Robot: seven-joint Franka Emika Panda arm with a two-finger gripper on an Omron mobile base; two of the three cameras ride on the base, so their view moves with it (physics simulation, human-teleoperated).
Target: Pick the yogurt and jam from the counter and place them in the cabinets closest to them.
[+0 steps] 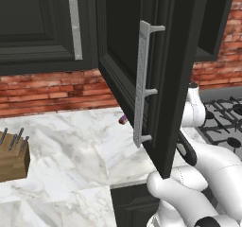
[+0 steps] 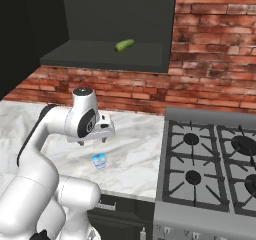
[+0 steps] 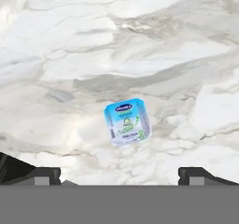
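Observation:
The yogurt (image 3: 127, 122), a small blue and white cup, lies on the white marble counter (image 3: 70, 55). My gripper (image 3: 119, 175) hangs open straight above it, and the cup sits between and ahead of the two fingertips. In the right base view the gripper (image 2: 96, 140) points down a short way over the yogurt (image 2: 99, 160). Above, a black cabinet (image 2: 100, 59) stands open, its door (image 1: 165, 79) swung out over the counter (image 1: 71, 145). A small red-purple thing (image 1: 124, 119), perhaps the jam, peeks out behind that door.
A green vegetable (image 2: 124, 45) lies on the open cabinet's shelf. The gas stove (image 2: 210, 169) adjoins the counter on the right. A wooden knife block (image 1: 13, 160) stands at the left. A closed cabinet (image 1: 38, 27) hangs beside the open door. A brick wall runs behind.

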